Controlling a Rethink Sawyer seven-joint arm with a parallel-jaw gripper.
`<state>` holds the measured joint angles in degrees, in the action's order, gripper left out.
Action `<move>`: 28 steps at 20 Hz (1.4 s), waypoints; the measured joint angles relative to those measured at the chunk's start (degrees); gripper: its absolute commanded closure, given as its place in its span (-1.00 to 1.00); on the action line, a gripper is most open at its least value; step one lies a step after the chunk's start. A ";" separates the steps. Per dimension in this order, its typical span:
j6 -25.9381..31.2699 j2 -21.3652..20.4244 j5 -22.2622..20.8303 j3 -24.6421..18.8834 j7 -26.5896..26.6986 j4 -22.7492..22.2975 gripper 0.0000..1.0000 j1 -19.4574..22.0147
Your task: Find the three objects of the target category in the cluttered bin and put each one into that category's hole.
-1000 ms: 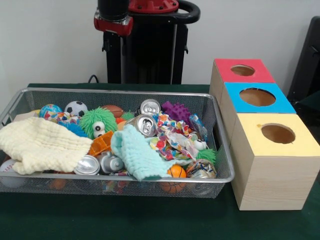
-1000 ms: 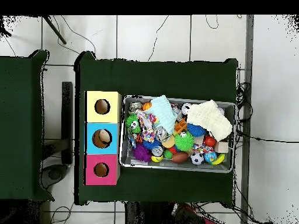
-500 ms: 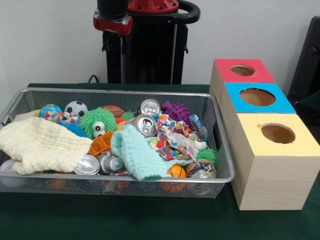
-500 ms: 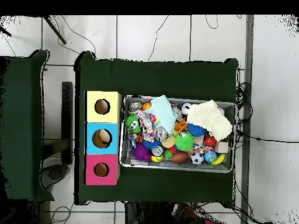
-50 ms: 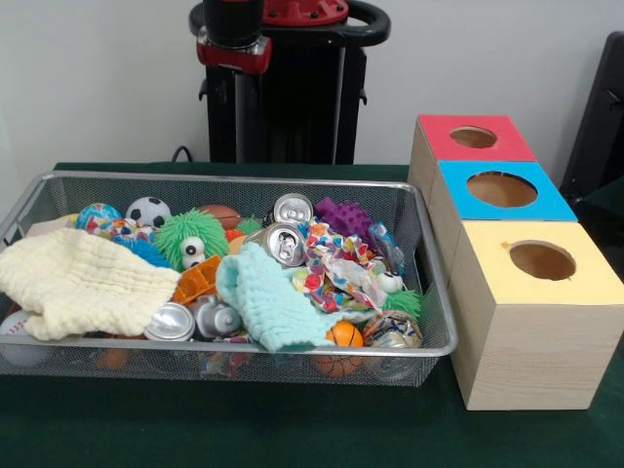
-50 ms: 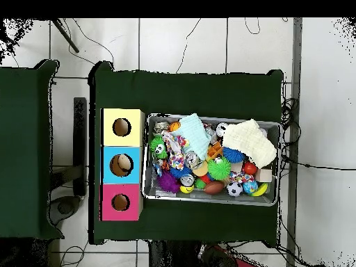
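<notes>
Silver can [image 5: 285,243] lies tilted, top facing forward; jaws out of sight.

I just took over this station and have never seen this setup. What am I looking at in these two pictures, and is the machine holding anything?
The machine is a red and black robot arm on a pedestal; only its upper part shows, drawn back above the table, and its end effector is not in view, so nothing can be seen held.

One picture looks across the green table toward the robot. The other looks straight down from above.

On the table stands a wire mesh bin full of clutter: a cream cloth, a mint cloth, drink cans, a fuzzy green ball with eyes, a soccer ball and more toys.

Beside the bin are three wooden boxes with holes on top: red, blue and yellow.
</notes>
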<state>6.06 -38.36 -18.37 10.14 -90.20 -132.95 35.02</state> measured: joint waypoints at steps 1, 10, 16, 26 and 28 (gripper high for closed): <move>-0.10 0.34 0.00 -0.01 0.00 0.01 -1.00 -0.07; -1.83 4.51 0.02 -0.14 0.00 0.03 -1.00 -0.15; -1.88 6.31 0.04 -0.16 0.00 0.04 -1.00 -0.17; -4.17 9.38 0.06 -0.17 0.00 0.17 -1.00 -0.62; -4.26 9.60 0.06 -0.17 0.00 0.19 -1.00 -0.77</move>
<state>1.80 -28.77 -18.31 9.96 -90.20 -132.76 34.25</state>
